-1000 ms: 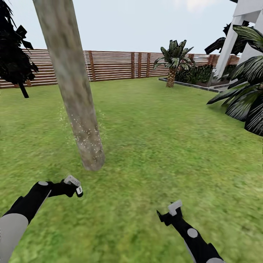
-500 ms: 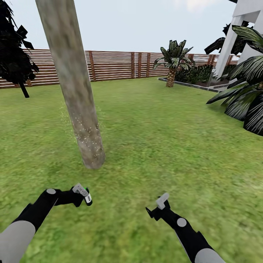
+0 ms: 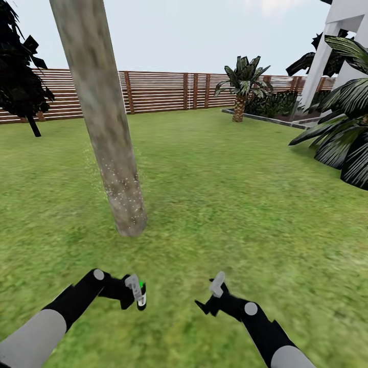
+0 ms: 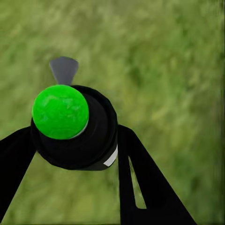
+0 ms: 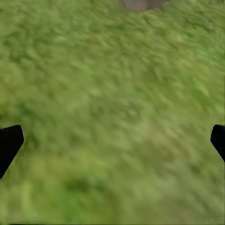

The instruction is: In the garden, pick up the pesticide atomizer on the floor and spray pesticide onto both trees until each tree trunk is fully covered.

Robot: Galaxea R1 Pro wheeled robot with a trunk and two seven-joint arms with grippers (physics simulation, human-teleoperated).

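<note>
The pesticide atomizer (image 3: pixel 142 301) is a small dark sprayer with a green cap. My left gripper (image 3: pixel 137 292) is shut on it low over the grass, near my body. In the left wrist view the atomizer (image 4: pixel 70 126) sits between the black fingers (image 4: pixel 140 178), with its grey nozzle (image 4: pixel 63 69) pointing away over the lawn. A tree trunk (image 3: pixel 105 128), thick and grey-brown, rises ahead and left of both hands; pale specks dot its lower part. My right gripper (image 3: pixel 217 287) hovers open over the grass (image 5: pixel 112 117), and the trunk's base (image 5: pixel 140 3) lies just ahead of it.
A brown slat fence (image 3: pixel 163 91) closes the lawn at the back. A short palm (image 3: pixel 240 87) stands by a raised bed, a black cypress (image 3: pixel 20 76) at far left, and the white house (image 3: pixel 332 46) with large dark fronds (image 3: pixel 342 138) at right.
My left arm has swung right and back toward me with the atomizer in it. The right gripper has drifted left. The view shifted a little at first.
</note>
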